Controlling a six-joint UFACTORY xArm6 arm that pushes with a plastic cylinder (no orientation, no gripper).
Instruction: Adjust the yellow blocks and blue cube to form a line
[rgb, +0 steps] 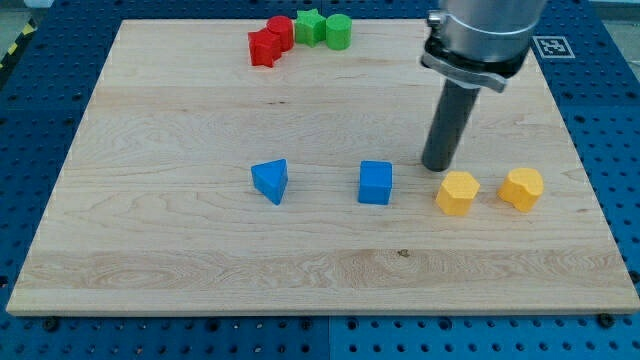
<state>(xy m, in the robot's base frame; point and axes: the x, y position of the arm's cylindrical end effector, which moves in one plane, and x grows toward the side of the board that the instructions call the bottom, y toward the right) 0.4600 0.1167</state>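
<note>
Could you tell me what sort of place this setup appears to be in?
Probably a robotics lab bench. A wooden board lies on a blue perforated table, with a printed marker tag near one corner. My tip rests among small toy blocks, just above-left of a yellow block.

No readable text anywhere — only a black-and-white marker (549, 45)

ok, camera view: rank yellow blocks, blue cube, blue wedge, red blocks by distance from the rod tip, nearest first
From my tip:
1. Nearer yellow block, just below-right of the tip.
2. Blue cube, to its left.
3. Far yellow block, toward the view's right; slightly beyond the cube.
4. Blue wedge, further left.
5. Red blocks, at the view's top.
</note>
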